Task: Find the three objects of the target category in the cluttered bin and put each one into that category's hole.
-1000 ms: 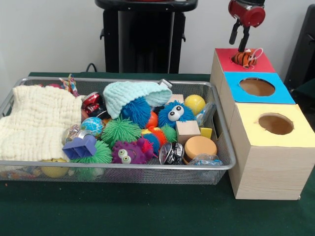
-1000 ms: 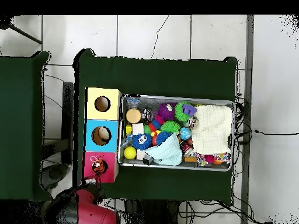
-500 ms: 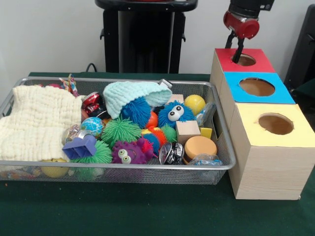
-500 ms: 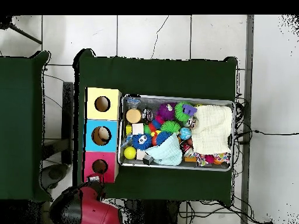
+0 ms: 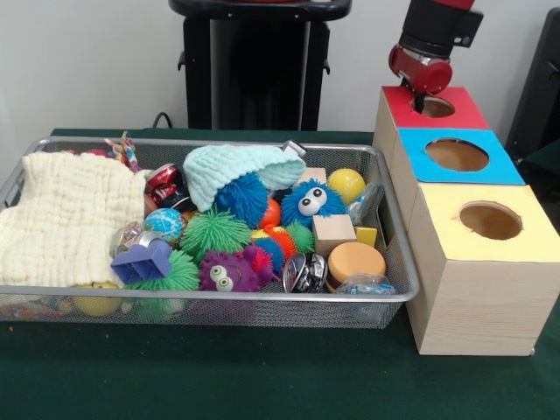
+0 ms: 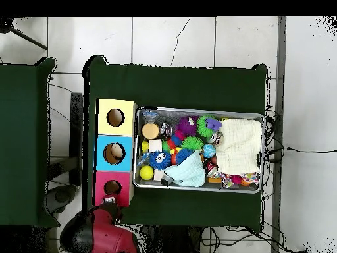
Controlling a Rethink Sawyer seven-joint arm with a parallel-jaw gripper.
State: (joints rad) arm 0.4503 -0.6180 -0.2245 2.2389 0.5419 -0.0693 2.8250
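The red-topped box [image 5: 433, 107] stands at the far right, and its round hole [image 5: 437, 107] shows nothing on top. My gripper [image 5: 418, 98] has a finger down inside the left side of that hole, under the red wrist, with nothing visible in it. From above, the gripper [image 6: 110, 208] lies at the red box's [image 6: 112, 188] edge nearest the robot. The wire bin [image 5: 219, 297] holds a heap of toys: a blue fuzzy ball with eyes [image 5: 311, 203], a purple one with eyes [image 5: 224, 273], green spiky balls [image 5: 214, 231] and a yellow ball [image 5: 346, 185].
A blue-topped box [image 5: 458, 156] and a yellow-topped box [image 5: 490, 222] stand in a row in front of the red one. A cream cloth [image 5: 66, 219] fills the bin's left end and a mint knitted hat [image 5: 236, 168] lies at the back. A black pedestal [image 5: 254, 66] rises behind.
A few seconds ago an orange striped toy lay on the red box's hole under the gripper. It has dropped out of sight, and the gripper has moved down and slightly left.
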